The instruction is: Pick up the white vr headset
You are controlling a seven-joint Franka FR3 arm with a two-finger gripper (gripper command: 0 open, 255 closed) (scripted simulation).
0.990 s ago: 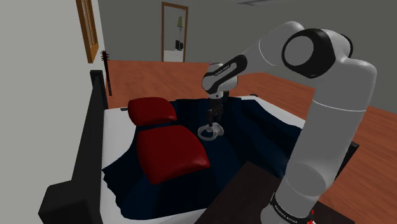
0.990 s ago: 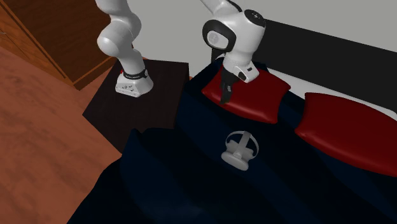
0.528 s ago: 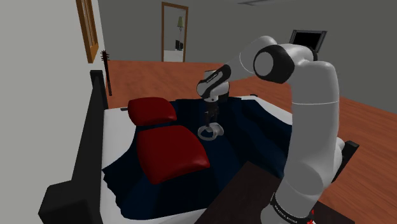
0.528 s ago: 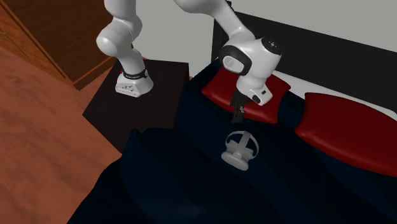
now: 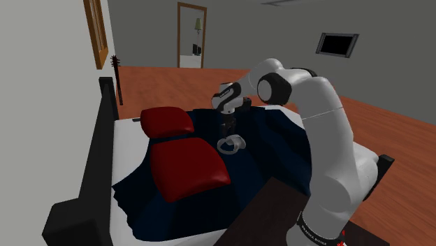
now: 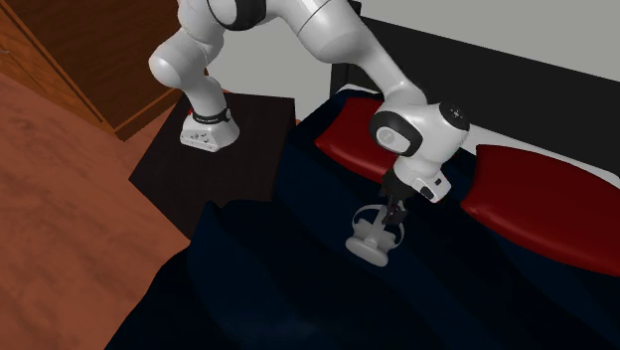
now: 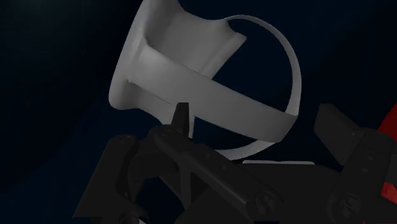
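White arm links rise from the dark stand point(image 6: 238, 159), swing high over the bed point(image 5: 129, 140) and fold sharply at the elbow, so the wrist hangs low above the dark blue blanket point(image 6: 258, 268) with the black gripper point(image 6: 393, 219) pointing down at the white vr headset point(image 6: 370, 243). The headset rests on the blanket near the middle of the bed, to the right of the two red pillows point(image 6: 542, 204) in the shoulder view (they lie side by side along the black headboard point(image 6: 517, 75)). From the second exterior view the fingertips reach down among the headset's straps, just above its bulky front part. The wrist view settles the hand: its two fingers point(image 7: 181, 121) stand spread apart, and the headset's curved band runs across the gap between them; whether either finger touches it I cannot tell. The shoulder view, looking from behind the stand, sets the gripper directly over the headset and takes in the far room: a wooden floor point(image 5: 175, 80), an open doorway point(image 5: 191, 38) and a dark frame point(image 5: 337, 43) on the grey wall.
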